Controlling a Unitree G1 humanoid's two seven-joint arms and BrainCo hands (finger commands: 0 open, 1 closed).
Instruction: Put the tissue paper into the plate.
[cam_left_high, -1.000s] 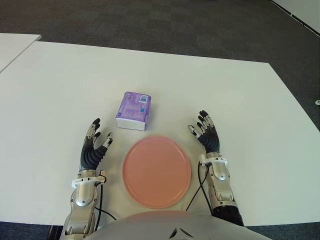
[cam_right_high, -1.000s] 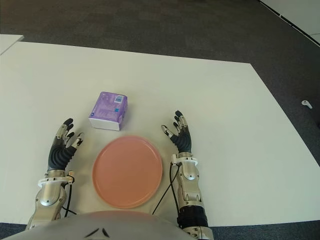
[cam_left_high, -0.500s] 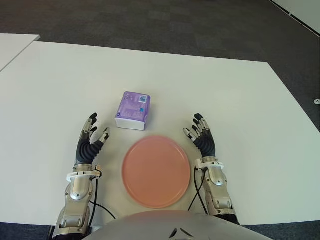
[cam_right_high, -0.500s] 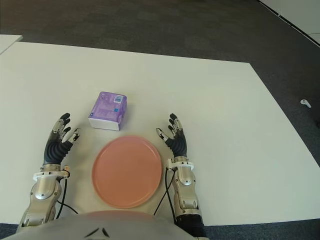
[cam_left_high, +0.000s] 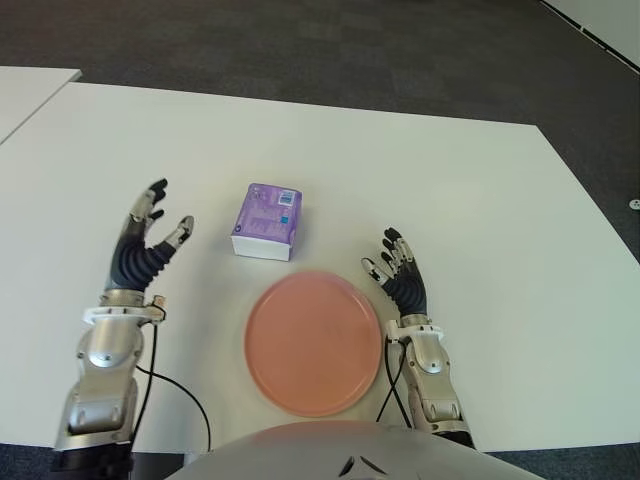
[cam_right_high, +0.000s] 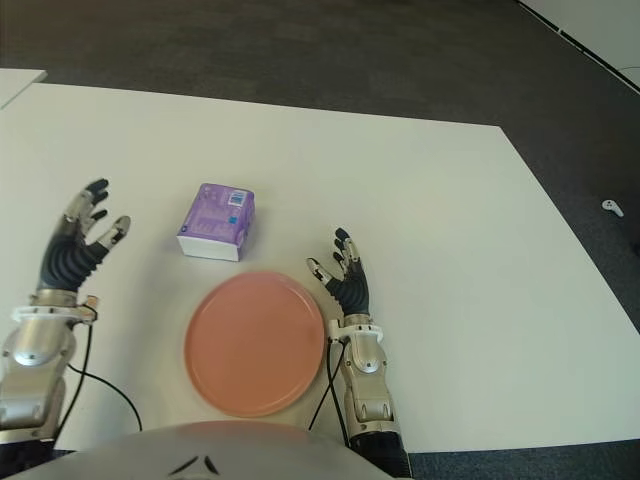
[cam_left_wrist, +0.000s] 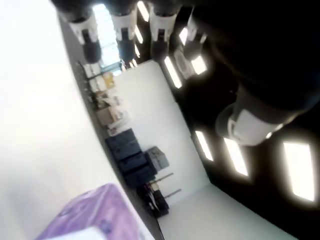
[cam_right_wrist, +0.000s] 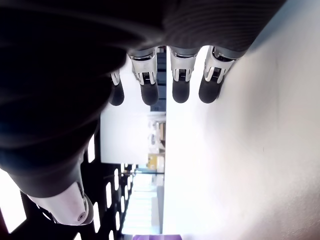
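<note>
tissue pack (cam_left_wrist: 95, 217): cut by left wrist frame edge | plate (cam_left_high: 312, 395): near rim in view

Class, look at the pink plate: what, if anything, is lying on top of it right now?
Nothing lies on the pink plate; its whole surface shows bare. The tissue pack sits on the table beyond it, apart from the rim. The left hand and right hand are open and empty.

One tissue pack (cam_left_high: 267, 220), one pink plate (cam_left_high: 312, 342), one table (cam_left_high: 450, 180) — two hands

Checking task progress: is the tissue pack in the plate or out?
Out. The tissue pack lies on the table beyond the empty plate.
</note>
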